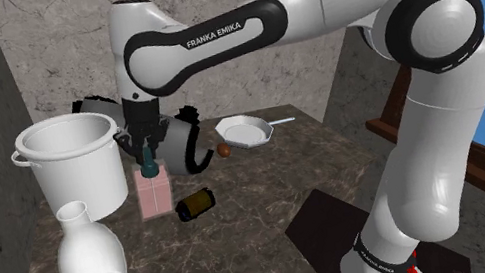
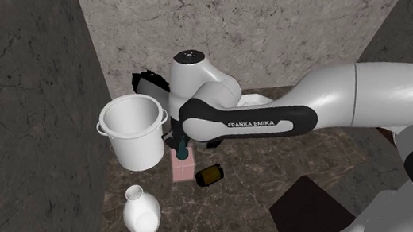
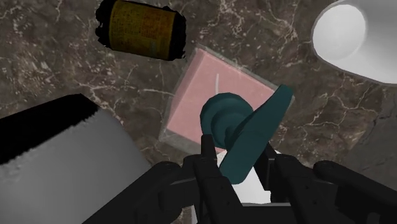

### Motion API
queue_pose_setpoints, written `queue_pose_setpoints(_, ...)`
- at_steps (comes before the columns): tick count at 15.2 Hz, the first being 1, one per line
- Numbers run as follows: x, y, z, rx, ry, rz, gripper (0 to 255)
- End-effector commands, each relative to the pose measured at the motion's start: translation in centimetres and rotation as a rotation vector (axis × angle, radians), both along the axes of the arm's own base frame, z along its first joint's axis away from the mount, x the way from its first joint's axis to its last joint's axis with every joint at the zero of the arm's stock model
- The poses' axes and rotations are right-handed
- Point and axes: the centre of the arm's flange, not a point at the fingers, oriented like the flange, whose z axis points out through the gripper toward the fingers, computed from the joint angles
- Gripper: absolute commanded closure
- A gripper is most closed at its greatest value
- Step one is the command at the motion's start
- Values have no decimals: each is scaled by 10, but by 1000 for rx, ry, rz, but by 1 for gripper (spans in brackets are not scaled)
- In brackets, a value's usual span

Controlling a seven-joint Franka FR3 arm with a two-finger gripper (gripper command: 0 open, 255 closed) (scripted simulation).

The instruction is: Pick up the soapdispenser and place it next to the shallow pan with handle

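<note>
Jaws clasp the teal pump (image 3: 224,118) of the pink soap dispenser (image 1: 154,194), upright on the worktop (image 1: 250,251) beside a white pot (image 1: 73,167).

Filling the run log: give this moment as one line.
hand shut on dispenser | dispenser upright by pot | pan apart from dispenser

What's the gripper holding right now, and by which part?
The gripper clasps the soap dispenser by its teal pump top, one finger on each side, above the pink body.
</note>
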Motion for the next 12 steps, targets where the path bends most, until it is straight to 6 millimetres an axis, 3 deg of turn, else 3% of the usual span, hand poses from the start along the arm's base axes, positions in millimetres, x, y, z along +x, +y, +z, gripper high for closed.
queue_pose_setpoints(1,0,0,11,0,0,0,255)
queue_pose_setpoints(12,0,0,69,0,0,0,255)
